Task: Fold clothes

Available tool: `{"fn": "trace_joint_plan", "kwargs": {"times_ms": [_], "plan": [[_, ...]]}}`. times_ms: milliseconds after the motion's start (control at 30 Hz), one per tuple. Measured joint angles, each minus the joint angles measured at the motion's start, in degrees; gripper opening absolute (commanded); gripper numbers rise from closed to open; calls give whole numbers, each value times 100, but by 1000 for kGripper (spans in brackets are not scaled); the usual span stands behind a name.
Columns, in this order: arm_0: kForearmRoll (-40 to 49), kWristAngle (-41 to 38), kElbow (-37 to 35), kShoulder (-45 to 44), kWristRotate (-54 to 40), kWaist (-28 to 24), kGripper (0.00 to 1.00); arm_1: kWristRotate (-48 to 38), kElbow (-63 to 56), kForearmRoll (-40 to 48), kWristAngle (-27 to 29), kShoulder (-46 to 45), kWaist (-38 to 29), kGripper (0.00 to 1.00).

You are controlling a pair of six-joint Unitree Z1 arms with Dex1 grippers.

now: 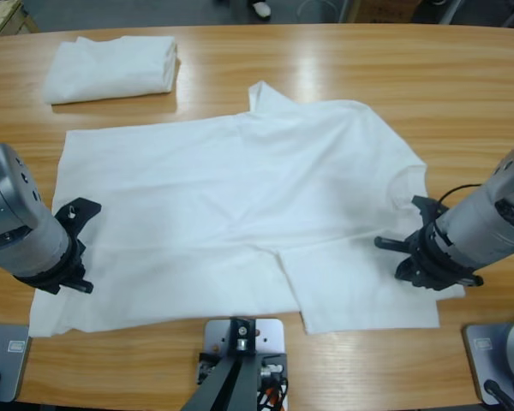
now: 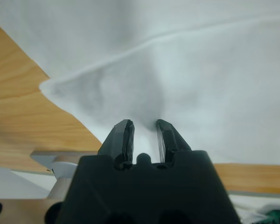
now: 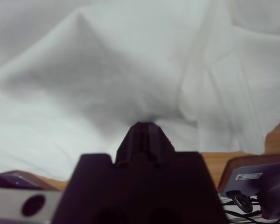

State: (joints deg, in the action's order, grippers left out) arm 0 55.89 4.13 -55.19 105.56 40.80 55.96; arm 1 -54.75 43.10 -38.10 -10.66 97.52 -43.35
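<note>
A white T-shirt (image 1: 240, 205) lies spread across the table, its lower right part folded over. My left gripper (image 1: 72, 248) (image 2: 144, 130) rests on the shirt's lower left side near its edge. Its jaws stand a little apart, and white cloth shows in the narrow gap. My right gripper (image 1: 409, 250) (image 3: 147, 128) is at the shirt's right side, by the sleeve. It is shut on the cloth, which rises in a tent to the jaw tips. No lettering shows on the shirt.
A second white T-shirt (image 1: 111, 68) lies folded at the table's far left. Bare wood (image 1: 463, 94) surrounds the spread shirt at the back and right. The table's front edge runs just below the shirt's hem.
</note>
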Motion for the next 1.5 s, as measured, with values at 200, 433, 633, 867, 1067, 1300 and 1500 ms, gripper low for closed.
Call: {"fn": "trace_joint_plan", "kwargs": {"times_ms": [200,433,633,867,1067,1300,1500], "plan": [[154,-383,-15,121,-189,-163,263,-211,-12,-72,212,-94,491,553],[190,-484,-31,-12,-190,-450,704,-470,33,-734,854,-633,891,1000],[87,-512,-160,-1378,-255,-1619,764,1269,1283,-1280,935,-1793,1138,995],[-499,-1060,-558,-1915,-719,-2806,757,3550,4172,-2158,126,-204,2382,701],[-745,-1888,-318,-1942,-153,-2806,757,4137,6319,-2567,-965,1744,3238,600],[-1073,-1898,59,-2539,417,-2802,757,5019,8408,-3463,-1806,3610,3395,619],[-1144,-1898,179,-2587,540,-2802,757,5303,9417,-4006,-1886,4371,3312,614]]}}
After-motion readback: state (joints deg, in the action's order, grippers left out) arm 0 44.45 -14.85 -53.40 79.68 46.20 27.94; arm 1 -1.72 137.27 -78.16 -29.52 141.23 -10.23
